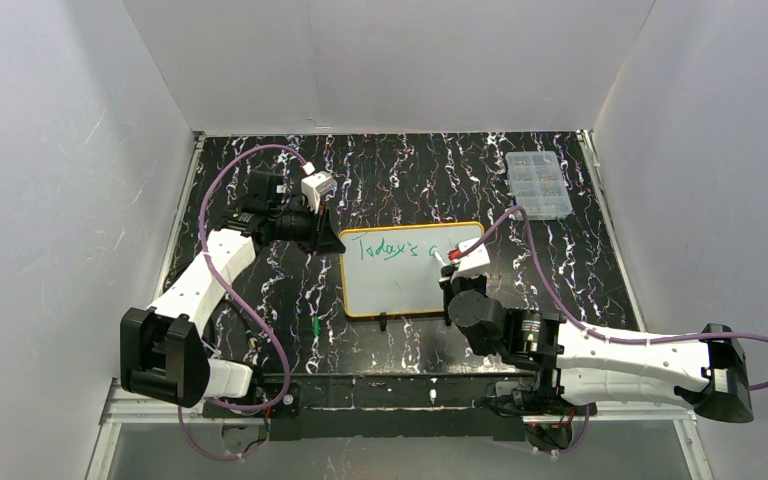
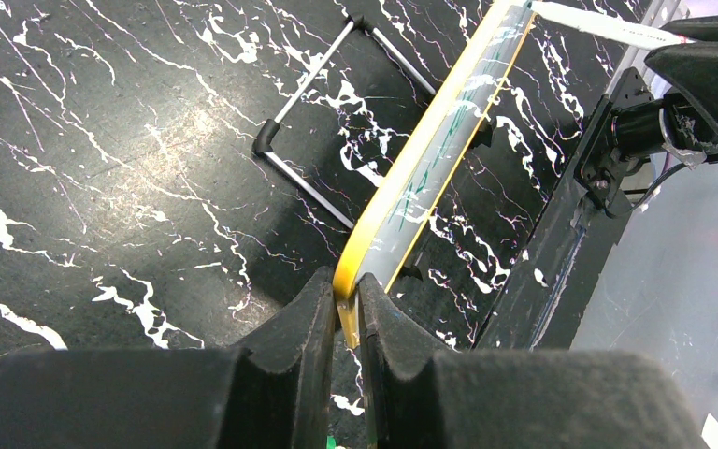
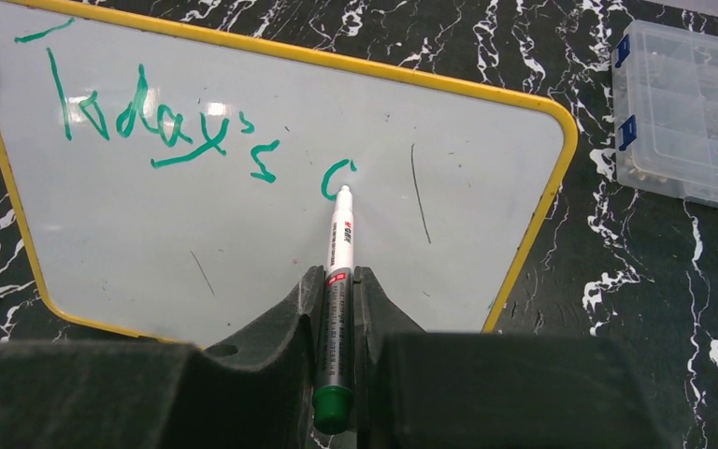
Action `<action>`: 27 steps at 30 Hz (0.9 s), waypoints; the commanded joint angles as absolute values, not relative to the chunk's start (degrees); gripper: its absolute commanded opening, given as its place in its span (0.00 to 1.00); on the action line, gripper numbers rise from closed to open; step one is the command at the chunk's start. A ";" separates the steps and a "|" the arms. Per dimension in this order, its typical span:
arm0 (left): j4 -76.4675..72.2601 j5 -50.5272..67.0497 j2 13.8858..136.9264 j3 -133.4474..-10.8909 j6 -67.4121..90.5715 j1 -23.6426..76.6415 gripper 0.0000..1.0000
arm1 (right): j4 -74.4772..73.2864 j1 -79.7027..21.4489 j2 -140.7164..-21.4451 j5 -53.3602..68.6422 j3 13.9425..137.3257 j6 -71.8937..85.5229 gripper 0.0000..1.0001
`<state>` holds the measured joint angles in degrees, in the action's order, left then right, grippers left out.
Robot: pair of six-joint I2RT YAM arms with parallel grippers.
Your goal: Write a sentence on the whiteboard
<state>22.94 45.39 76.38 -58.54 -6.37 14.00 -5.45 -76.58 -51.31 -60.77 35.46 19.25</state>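
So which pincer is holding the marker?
The right pincer: it grips the green marker, tip at the letter c on the whiteboard. The left pincer pinches the whiteboard's yellow frame instead.

Table [image 1: 400, 170]: black top, white marble veining all over. Whiteboard [image 1: 410, 270] near middle, yellow frame, two small black feet at near edge touching top. Box [image 1: 538, 184], clear, compartmented, at far right corner, well apart from whiteboard. Green cap [image 1: 316, 327] lying loose near whiteboard's near left corner. Wire frame [image 2: 313, 131], thin metal with black corner piece, flat on top just beside whiteboard. Black rail [image 1: 390, 390] along near edge.
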 commanded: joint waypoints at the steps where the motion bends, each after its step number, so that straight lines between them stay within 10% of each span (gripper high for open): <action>1: 22.64 44.92 74.00 -58.62 -7.19 13.60 0.00 | -0.90 -76.46 -50.70 -64.82 36.63 16.32 0.01; 27: 22.68 44.86 74.05 -58.63 -7.18 13.56 0.00 | -4.93 -76.46 -50.80 -62.50 35.42 21.81 0.01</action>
<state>22.96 45.43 76.38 -58.54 -6.39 14.00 -3.53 -76.58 -51.31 -62.28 35.46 18.39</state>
